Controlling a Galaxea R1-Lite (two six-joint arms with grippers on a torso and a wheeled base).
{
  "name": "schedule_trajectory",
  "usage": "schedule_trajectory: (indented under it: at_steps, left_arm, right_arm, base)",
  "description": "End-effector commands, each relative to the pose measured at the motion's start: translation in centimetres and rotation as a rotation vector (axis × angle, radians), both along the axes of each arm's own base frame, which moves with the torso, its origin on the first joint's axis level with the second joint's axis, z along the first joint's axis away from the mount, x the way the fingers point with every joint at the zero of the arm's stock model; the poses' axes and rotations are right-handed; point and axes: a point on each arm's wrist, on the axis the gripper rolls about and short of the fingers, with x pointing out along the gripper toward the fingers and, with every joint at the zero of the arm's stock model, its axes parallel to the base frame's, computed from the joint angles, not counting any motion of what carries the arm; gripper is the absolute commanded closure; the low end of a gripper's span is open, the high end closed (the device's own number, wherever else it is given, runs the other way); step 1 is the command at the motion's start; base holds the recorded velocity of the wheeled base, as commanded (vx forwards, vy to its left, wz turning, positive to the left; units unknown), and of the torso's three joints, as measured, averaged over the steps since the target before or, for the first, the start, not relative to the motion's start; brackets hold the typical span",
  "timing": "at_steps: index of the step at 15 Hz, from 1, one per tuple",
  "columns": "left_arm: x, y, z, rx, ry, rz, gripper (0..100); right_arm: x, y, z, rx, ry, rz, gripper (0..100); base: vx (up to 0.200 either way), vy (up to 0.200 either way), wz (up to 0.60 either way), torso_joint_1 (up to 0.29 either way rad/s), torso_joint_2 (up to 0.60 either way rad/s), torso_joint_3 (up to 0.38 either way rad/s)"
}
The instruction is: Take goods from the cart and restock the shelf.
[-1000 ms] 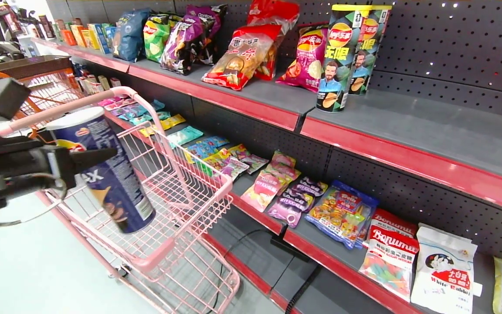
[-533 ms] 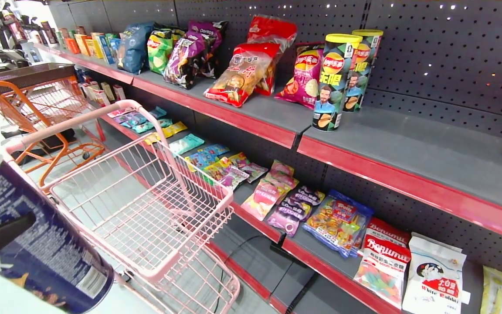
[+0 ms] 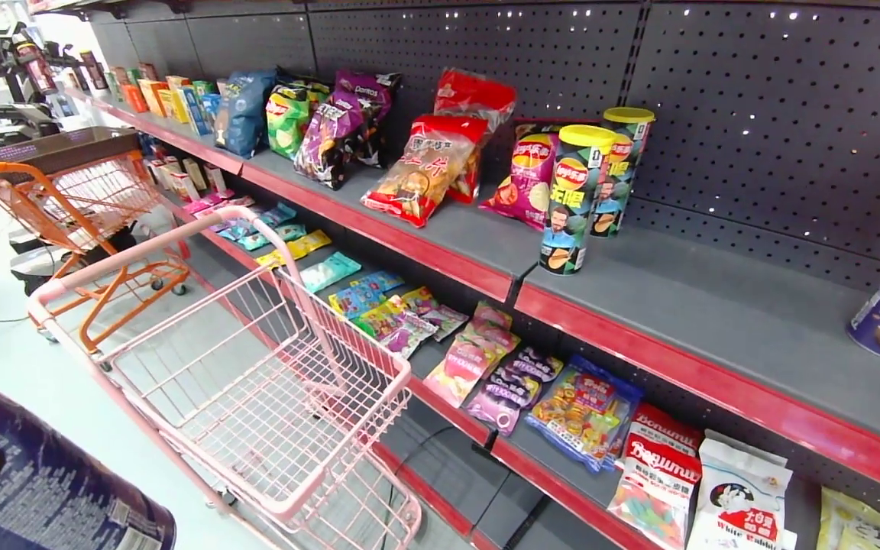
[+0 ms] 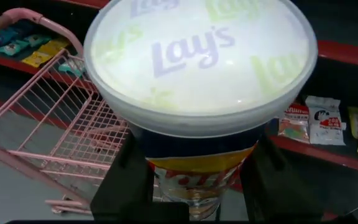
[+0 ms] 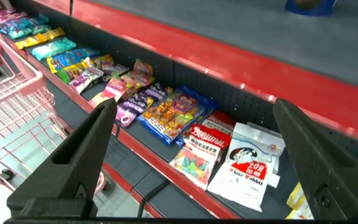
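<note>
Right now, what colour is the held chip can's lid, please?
White lid; clearest in the left wrist view.

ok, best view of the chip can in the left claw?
Left wrist view: chip can close up in the left claw, white lid and label. Head view catches its dark blue side at a corner. Right wrist view faces the lower shelf.

— Is any print to be seen?
— Lettering is borne on the lid of the canister (image 4: pixel 201 68), on the white candy bag (image 3: pixel 739 493) and on the red bag (image 3: pixel 658 462) beside it; none is read off.
</note>
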Motion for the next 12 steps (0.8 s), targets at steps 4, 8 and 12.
schedule_trajectory:
  at_steps: [4,8,12]
  left_arm:
    - [-0.49,0.02,-0.97,0.000,-0.005,0.006,100]
    - [-0.50,0.08,-0.98,0.005,-0.005,0.034,100]
    - [-0.26,0.38,-1.10,0.119,-0.023,0.157,100]
  right_arm:
    - [0.01,0.00,0.00,0.001,0.002,0.000,0]
    - [0.01,0.00,0.01,0.001,0.000,0.000,0]
    - [0.01,0.00,0.01,0.002,0.000,0.000,0]
  base:
    - [0.000,0.000,-0.45,0.086,-0.20,-0.113]
    - [0.000,0.000,-0.60,0.010,-0.01,-0.005]
    - [0.000,0.000,-0.60,-0.001,0.00,0.005]
